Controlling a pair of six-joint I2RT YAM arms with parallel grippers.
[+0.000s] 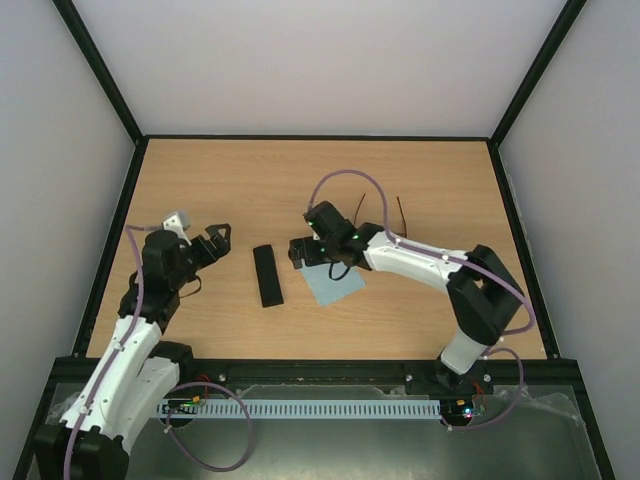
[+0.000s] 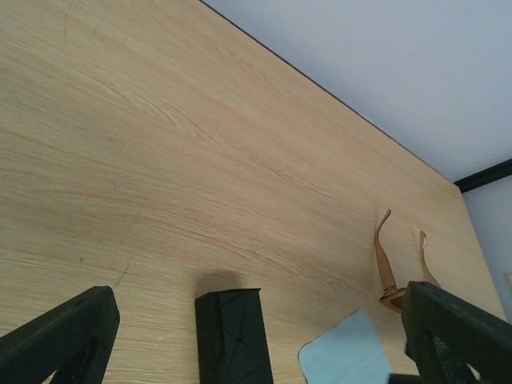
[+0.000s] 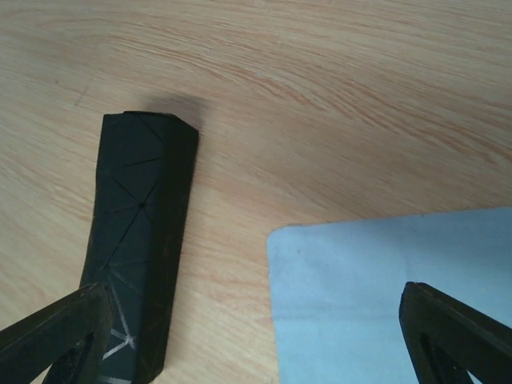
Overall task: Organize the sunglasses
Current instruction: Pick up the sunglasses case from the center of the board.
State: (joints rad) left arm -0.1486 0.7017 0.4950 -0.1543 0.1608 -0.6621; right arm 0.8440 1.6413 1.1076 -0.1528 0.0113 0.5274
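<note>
L gripper [image 1: 213,243] sits at the table's [image 1: 220,180] left side, jaws spread wide w/ nothing between them; in its wrist view the two dark fingertips [image 2: 64,336] sit at opposite bottom corners.

Just right of it: 1 black oblong case [image 1: 267,275], lying flat, long axis running near-to-far, a bit tilted. It touches neither gripper.

Next right: R gripper [image 1: 298,252], over the left edge of the cloth [image 1: 335,283], jaws also wide, holding nothing. Its wrist view shows the case at left and the cloth at right, w/ bare wood between them. 1 light blue cloth, flat, just right of the case, not touching it.

Furthest right: sunglasses [image 2: 390,292], 1 pair, on the table just beyond the cloth's far-right side, apart from the case. Both temples are unfolded, 2 counted, pointing toward the far edge. The front faces the near side, so its long axis runs approx left-right. In the top view the R arm covers the front; only the temples show. Lens detail is too small to tell.

Count: 1 sunglasses, 1 case, 1 cloth, 2 grippers.
</note>
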